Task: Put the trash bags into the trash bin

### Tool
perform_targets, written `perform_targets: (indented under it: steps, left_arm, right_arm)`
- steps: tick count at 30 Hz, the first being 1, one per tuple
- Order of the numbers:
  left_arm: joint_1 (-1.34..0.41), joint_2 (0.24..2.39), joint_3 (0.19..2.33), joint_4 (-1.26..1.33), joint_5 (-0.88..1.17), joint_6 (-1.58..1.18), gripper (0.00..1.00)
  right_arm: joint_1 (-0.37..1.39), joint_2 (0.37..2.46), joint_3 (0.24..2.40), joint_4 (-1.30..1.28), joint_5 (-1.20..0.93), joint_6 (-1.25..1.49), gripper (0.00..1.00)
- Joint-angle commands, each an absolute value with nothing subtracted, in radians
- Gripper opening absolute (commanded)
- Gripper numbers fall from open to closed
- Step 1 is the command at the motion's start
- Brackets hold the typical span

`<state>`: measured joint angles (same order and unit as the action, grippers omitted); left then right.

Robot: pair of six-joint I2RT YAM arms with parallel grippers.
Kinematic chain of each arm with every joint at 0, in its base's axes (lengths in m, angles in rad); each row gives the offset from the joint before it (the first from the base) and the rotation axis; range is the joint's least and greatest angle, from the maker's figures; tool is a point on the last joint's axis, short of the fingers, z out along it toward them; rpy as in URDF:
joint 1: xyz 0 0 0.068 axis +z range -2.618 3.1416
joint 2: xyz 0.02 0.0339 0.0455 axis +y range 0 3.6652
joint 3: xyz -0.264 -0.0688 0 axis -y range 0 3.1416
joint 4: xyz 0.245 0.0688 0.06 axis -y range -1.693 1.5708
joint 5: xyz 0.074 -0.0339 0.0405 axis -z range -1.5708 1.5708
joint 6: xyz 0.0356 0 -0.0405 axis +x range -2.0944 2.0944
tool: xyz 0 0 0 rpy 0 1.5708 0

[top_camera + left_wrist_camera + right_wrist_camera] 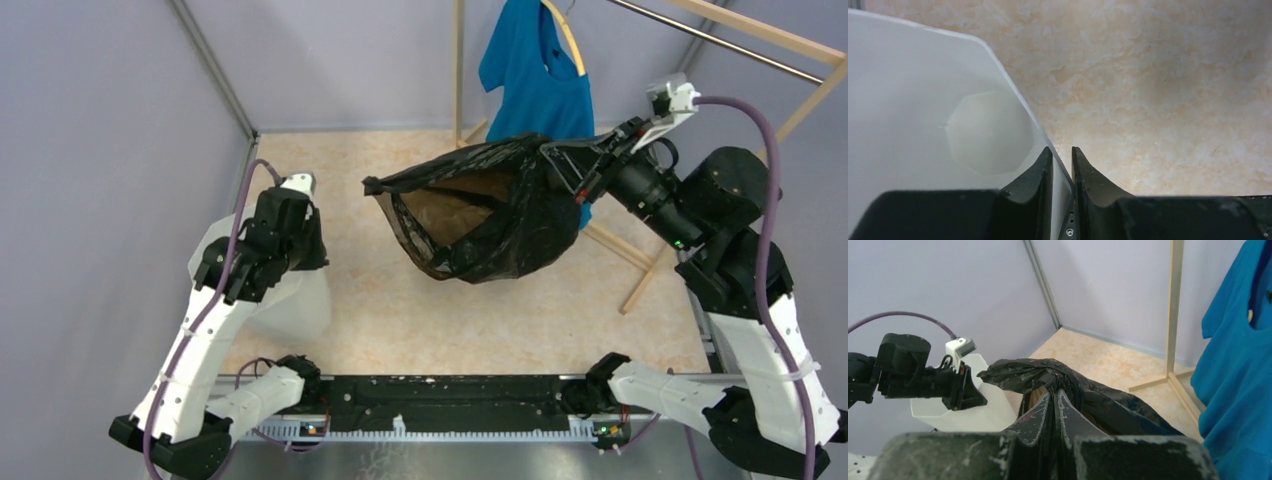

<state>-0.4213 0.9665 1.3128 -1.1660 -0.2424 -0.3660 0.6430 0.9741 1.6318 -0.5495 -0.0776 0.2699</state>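
So: left tool (1060,150) nearly closed, slim gap only, astride the trash bin (923,100) rim, w/ one finger inside, one outside, wall btwn them. Right tool (1054,391) fully closed, pinching a bunched edge of the trash bag (480,215). Bag hangs in air over mid desk (400,310), mouth gaping twd the left, well apart from bin. Bin sits at desk's left, under left arm. Count: 1 bag, 1 bin, 2 tools, 1 blue T-shirt (535,75) hanging at back.
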Motion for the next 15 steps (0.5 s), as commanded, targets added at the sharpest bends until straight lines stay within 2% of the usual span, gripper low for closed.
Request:
perform_targets:
  steps: [1, 3, 11, 13, 15]
  left_arm:
    - [-0.423, 0.927, 1.312, -1.016, -0.037, -0.356, 0.14]
    - [-0.424, 0.93, 1.309, -0.971, 0.046, -0.372, 0.01]
    - [-0.458, 0.971, 1.304, -0.818, 0.211, -0.448, 0.0]
    - [-0.537, 1.002, 1.316, -0.796, 0.165, -0.471, 0.0]
    - [-0.684, 1.038, 1.34, -0.778, 0.029, -0.493, 0.0]
  right_arm:
    - [0.639, 0.94, 1.703, -0.509, -0.036, 0.243, 0.0]
    - [0.64, 0.93, 1.712, -0.48, -0.037, 0.25, 0.0]
    - [0.639, 0.887, 1.729, -0.29, -0.026, 0.282, 0.0]
    - [0.639, 0.874, 1.718, -0.236, -0.017, 0.284, 0.0]
    - [0.639, 0.868, 1.715, -0.199, -0.004, 0.285, 0.0]
